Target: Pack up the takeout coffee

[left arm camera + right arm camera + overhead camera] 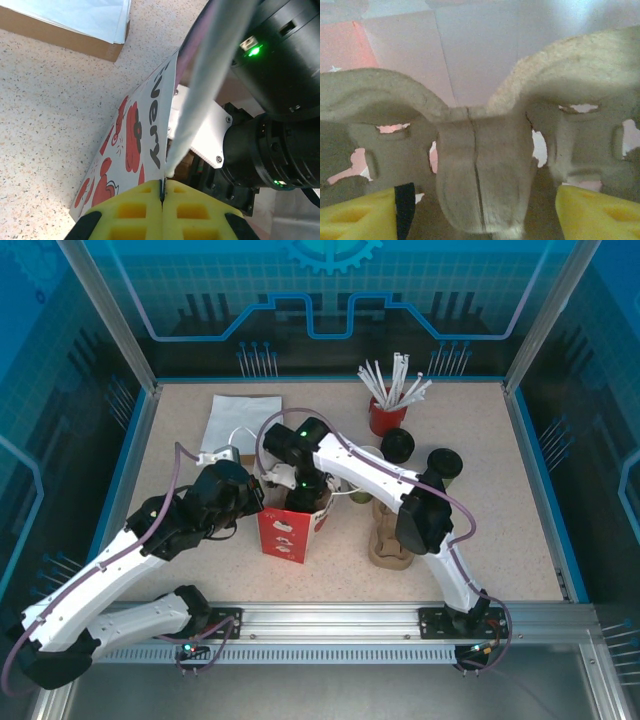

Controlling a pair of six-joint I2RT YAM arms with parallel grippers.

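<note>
The red paper bag point(283, 532) stands open at the table's middle. My left gripper point(256, 502) is shut on its upper left rim; in the left wrist view the yellow pads point(145, 210) pinch the printed bag wall point(131, 145). My right gripper point(303, 498) reaches down into the bag's mouth. It is open point(480, 212), its yellow fingers point(355, 217) standing apart on either side of the middle ridge of a brown pulp carrier point(482, 170) inside the bag. The takeout coffee cup point(363, 490) stands on the table right of the bag, partly hidden by the right arm.
A second pulp carrier point(392, 538) lies right of the bag. Two black-lidded cups point(397, 444) point(443, 464) and a red cup of white straws point(385, 412) stand at the back right. A stack of white sheets point(240, 420) lies at the back left.
</note>
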